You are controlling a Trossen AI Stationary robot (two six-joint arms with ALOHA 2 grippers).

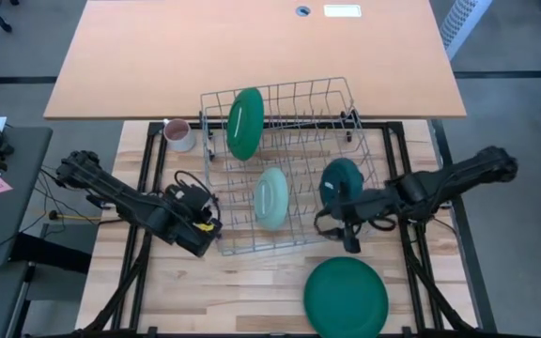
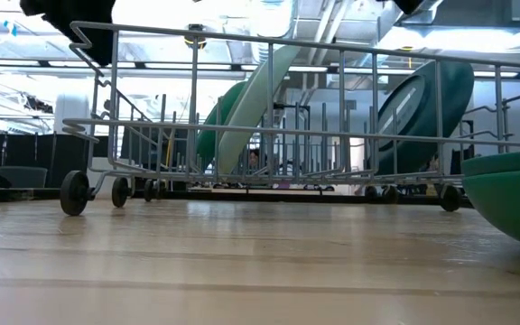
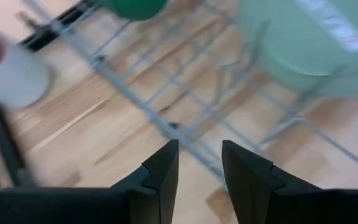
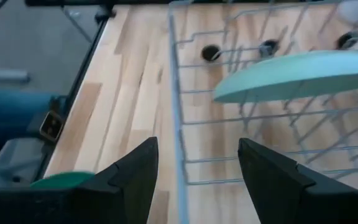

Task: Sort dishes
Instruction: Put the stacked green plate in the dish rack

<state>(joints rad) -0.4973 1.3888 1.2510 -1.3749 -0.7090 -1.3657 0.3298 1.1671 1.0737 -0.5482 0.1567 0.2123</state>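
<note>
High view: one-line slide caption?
Three glossy plates stand in the wire dish rack; one large dark green plate lies on the wooden table, claws empty.

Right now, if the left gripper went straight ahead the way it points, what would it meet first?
Most likely the wire rack: its side rail crosses just ahead of the open left gripper. The pale mint plate stands farther inside. How close the rail is, I cannot tell.

Rack plates: one showing dark green point(image 1: 244, 123), one pale mint point(image 1: 271, 198), one dark teal point(image 1: 340, 181)
Table plate point(image 1: 346, 297): showing dark green
Dish rack point(image 1: 289, 94): showing grey wire
Mug point(image 1: 178, 134): showing pinkish-white
</note>
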